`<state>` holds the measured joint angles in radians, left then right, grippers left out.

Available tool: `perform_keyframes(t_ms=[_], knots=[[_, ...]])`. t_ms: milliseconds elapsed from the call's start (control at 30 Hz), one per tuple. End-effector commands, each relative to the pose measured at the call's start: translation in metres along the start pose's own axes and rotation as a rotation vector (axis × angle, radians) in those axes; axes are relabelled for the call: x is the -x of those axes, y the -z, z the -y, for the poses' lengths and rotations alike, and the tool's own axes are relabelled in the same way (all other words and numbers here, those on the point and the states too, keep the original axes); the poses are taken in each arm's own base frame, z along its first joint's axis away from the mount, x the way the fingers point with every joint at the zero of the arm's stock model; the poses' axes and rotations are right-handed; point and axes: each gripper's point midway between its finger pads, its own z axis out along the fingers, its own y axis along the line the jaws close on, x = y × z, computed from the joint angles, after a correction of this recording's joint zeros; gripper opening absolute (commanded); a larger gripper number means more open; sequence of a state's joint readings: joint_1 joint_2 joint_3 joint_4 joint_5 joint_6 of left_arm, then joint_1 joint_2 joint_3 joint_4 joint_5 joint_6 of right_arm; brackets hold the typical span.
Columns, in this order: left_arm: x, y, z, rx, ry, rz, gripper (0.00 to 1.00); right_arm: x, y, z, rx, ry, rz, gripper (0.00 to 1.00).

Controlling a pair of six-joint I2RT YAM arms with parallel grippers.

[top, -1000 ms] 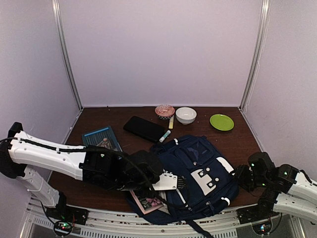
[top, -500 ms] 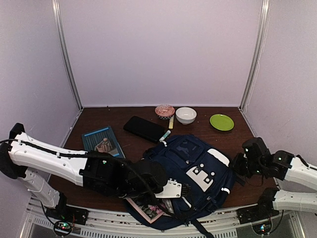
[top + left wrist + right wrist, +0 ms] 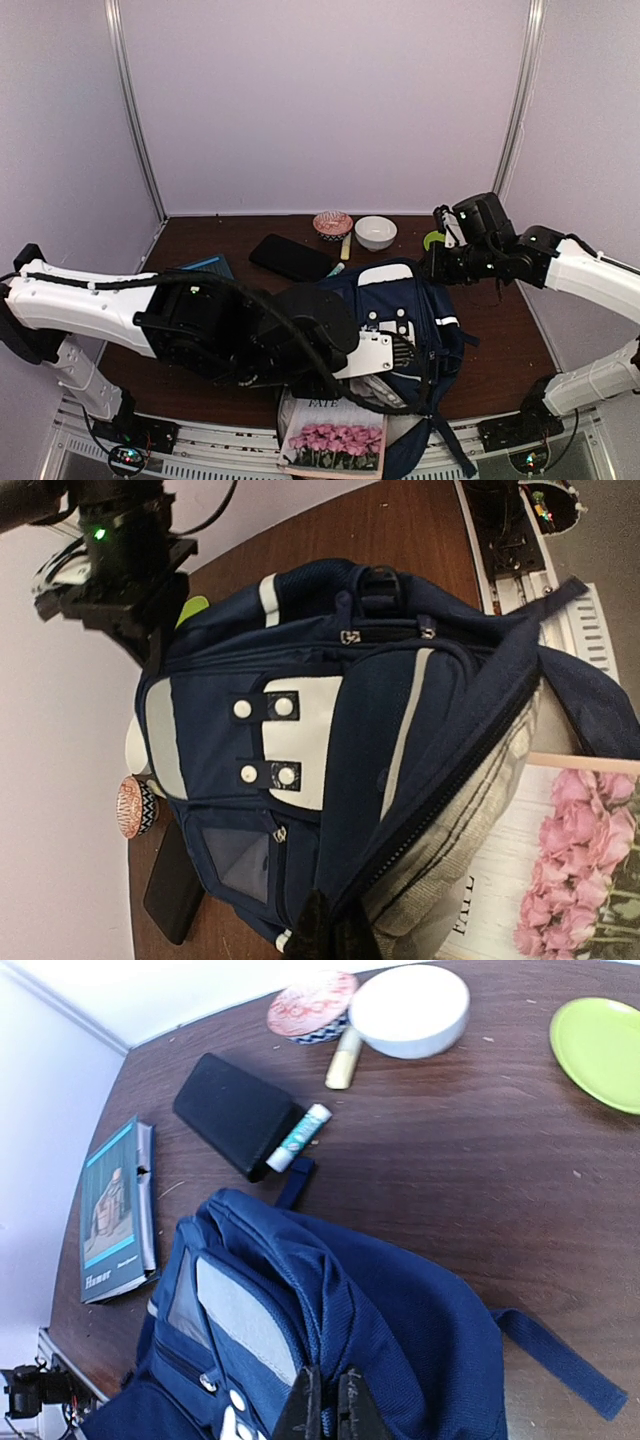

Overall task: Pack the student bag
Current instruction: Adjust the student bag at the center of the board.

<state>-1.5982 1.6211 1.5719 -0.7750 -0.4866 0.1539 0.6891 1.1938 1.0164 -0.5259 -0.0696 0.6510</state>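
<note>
The student bag (image 3: 395,300) is a navy backpack with white patches, held up off the table between both grippers. My left gripper (image 3: 398,350) is shut on the zipper edge of its open mouth; in the left wrist view its fingertips (image 3: 335,932) pinch navy rim and grey lining of the bag (image 3: 300,660). My right gripper (image 3: 433,270) is shut on a fold at the bag's top; in the right wrist view (image 3: 326,1405) it pinches the bag (image 3: 430,1330). A book with pink roses (image 3: 335,440) lies half out of the mouth at the table's near edge, also in the left wrist view (image 3: 590,850).
At the back lie a black case (image 3: 292,258), two markers (image 3: 340,258), a patterned bowl (image 3: 332,223), a white bowl (image 3: 375,232) and a green plate (image 3: 600,1050), which my right gripper mostly hides from above. A blue book (image 3: 115,1210) lies left, behind my left arm.
My right gripper rose and swung back and left, pulling the bag's top up. The bag tipped upright. The rose book now shows far more at the mouth. My left arm lifted too.
</note>
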Motion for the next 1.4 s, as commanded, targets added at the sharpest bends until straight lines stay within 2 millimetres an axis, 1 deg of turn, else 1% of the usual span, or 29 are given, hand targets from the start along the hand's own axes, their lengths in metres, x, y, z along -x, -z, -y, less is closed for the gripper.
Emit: perform_keyframes(t_ms=[0, 100, 267, 367, 467, 567, 600, 667, 700, 733, 800, 833, 867, 933, 1000, 1067, 1133, 1167, 1200, 1267, 1300, 1367], knots=[[0.046, 0.002, -0.022, 0.06, 0.14, 0.121, 0.0, 0.021, -0.003, -0.061, 0.221, 0.083, -0.005, 0.0], [0.047, -0.012, -0.016, 0.067, 0.142, 0.097, 0.0, 0.023, -0.02, -0.073, 0.228, 0.098, -0.03, 0.0], [0.038, -0.041, -0.006, 0.061, 0.147, 0.034, 0.0, 0.025, -0.05, -0.093, 0.238, 0.134, -0.073, 0.0], [0.025, -0.058, -0.006, 0.044, 0.193, -0.016, 0.0, 0.025, -0.074, -0.104, 0.235, 0.159, -0.106, 0.0], [0.011, -0.068, -0.008, 0.036, 0.238, -0.055, 0.0, 0.022, -0.099, -0.119, 0.239, 0.182, -0.142, 0.0], [-0.004, -0.076, -0.013, 0.05, 0.272, -0.09, 0.0, 0.026, -0.123, -0.135, 0.226, 0.2, -0.153, 0.0], [-0.01, -0.079, -0.015, 0.062, 0.281, -0.107, 0.0, 0.025, -0.135, -0.137, 0.217, 0.2, -0.163, 0.0], [-0.023, -0.085, -0.02, 0.078, 0.304, -0.137, 0.0, 0.032, -0.144, -0.143, 0.211, 0.186, -0.151, 0.0], [-0.028, -0.086, -0.023, 0.084, 0.32, -0.148, 0.0, 0.037, -0.145, -0.145, 0.21, 0.177, -0.135, 0.09], [-0.033, -0.088, -0.024, 0.085, 0.337, -0.158, 0.0, 0.043, -0.144, -0.147, 0.209, 0.172, -0.116, 0.19], [-0.041, -0.091, -0.029, 0.09, 0.363, -0.172, 0.0, 0.057, -0.137, -0.151, 0.211, 0.162, -0.074, 0.44], [-0.043, -0.091, -0.031, 0.096, 0.371, -0.173, 0.0, 0.064, -0.131, -0.151, 0.21, 0.153, -0.055, 0.54], [-0.045, -0.092, -0.034, 0.104, 0.375, -0.174, 0.0, 0.072, -0.125, -0.151, 0.205, 0.142, -0.031, 0.62], [-0.046, -0.092, -0.039, 0.114, 0.383, -0.167, 0.0, 0.087, -0.11, -0.148, 0.203, 0.11, 0.009, 0.71], [-0.044, -0.092, -0.044, 0.123, 0.392, -0.156, 0.0, 0.104, -0.091, -0.142, 0.203, 0.063, 0.055, 0.76], [-0.042, -0.09, -0.049, 0.133, 0.399, -0.144, 0.0, 0.121, -0.067, -0.132, 0.199, 0.01, 0.119, 0.78], [-0.041, -0.09, -0.052, 0.142, 0.406, -0.135, 0.0, 0.134, -0.04, -0.115, 0.165, -0.051, 0.191, 0.79], [-0.042, -0.09, -0.054, 0.148, 0.414, -0.133, 0.0, 0.137, -0.026, -0.102, 0.128, -0.09, 0.233, 0.78], [-0.044, -0.09, -0.057, 0.161, 0.422, -0.135, 0.0, 0.138, -0.009, -0.089, 0.094, -0.13, 0.273, 0.77], [-0.049, -0.091, -0.062, 0.193, 0.448, -0.138, 0.0, 0.135, 0.024, -0.075, 0.099, -0.207, 0.362, 0.77], [-0.052, -0.092, -0.065, 0.206, 0.471, -0.136, 0.0, 0.129, 0.037, -0.067, 0.107, -0.246, 0.392, 0.76], [-0.055, -0.091, -0.071, 0.215, 0.521, -0.117, 0.0, 0.114, 0.057, -0.05, 0.1, -0.281, 0.411, 0.77]])
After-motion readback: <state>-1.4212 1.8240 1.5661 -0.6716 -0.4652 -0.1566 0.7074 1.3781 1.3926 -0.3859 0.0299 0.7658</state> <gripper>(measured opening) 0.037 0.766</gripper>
